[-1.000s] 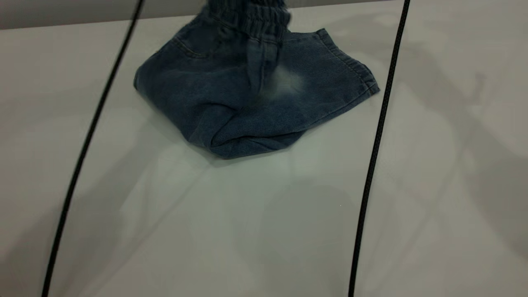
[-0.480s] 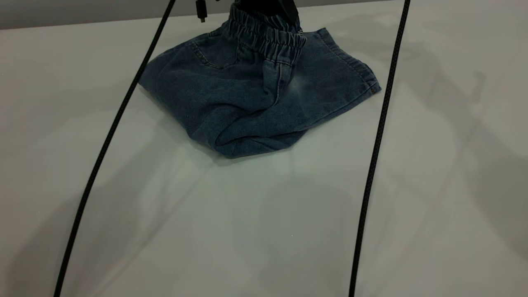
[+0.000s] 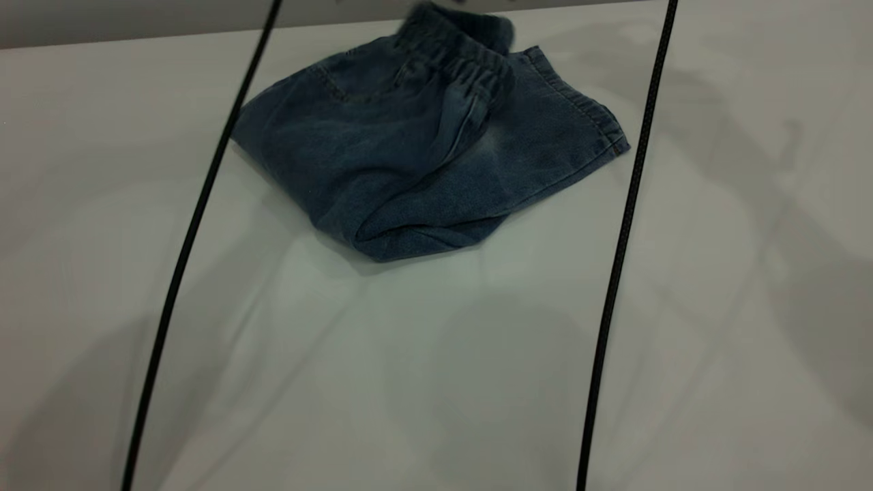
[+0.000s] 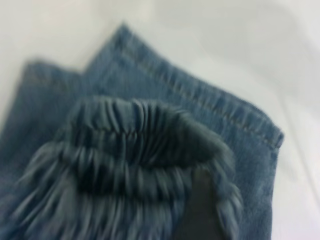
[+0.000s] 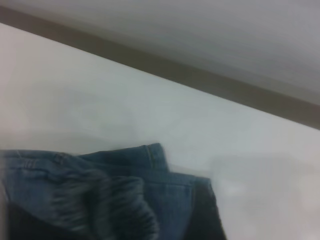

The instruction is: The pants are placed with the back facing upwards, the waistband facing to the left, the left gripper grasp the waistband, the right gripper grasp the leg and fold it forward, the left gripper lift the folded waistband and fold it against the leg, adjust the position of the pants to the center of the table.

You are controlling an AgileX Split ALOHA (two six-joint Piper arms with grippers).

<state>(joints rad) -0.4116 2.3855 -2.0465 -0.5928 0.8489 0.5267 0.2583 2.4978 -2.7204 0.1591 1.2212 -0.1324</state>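
The short faded blue denim pants (image 3: 416,157) look soft and light, likely to slump when let go; the thick gathered elastic waistband (image 3: 470,58) is probably the firmest place to pinch. They lie folded in a heap toward the far edge of the off-white table (image 3: 436,382), waistband draped over the pale-patched leg (image 3: 545,143). Neither gripper's state can be told.

Two black cables (image 3: 617,252) hang across the view; a dark strip (image 5: 200,80) runs beyond the surface's far edge.
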